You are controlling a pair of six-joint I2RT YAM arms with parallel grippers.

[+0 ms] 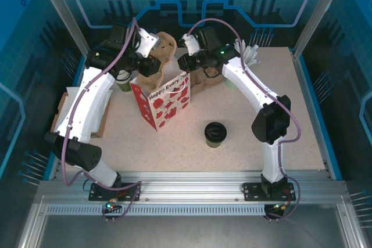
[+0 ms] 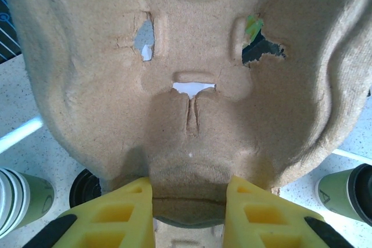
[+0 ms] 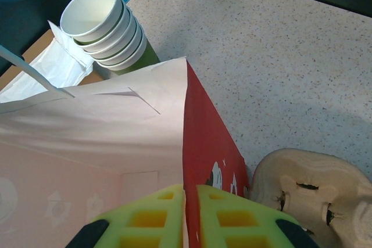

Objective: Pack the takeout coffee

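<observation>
Tightly, jaws on carrier (image 2: 192, 56), but still loose around bag (image 3: 203, 137)

Takeout coffee (image 1: 215, 134): olive-green cup, black lid, upright, alone on table

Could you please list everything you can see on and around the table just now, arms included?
takeout coffee: one, olive-green with a black lid, table, in front of the bag
paper bag: one, red and white, open, table centre
held carrier: one, tan pulp, above the bag
spare carrier: one, tan pulp, table, beside the bag
cup stack: one, white inside, green outside, left of the bag
left hand: yellow fingers, shut on the held carrier
right hand: yellow-green fingers, part open around the bag's rim
</observation>
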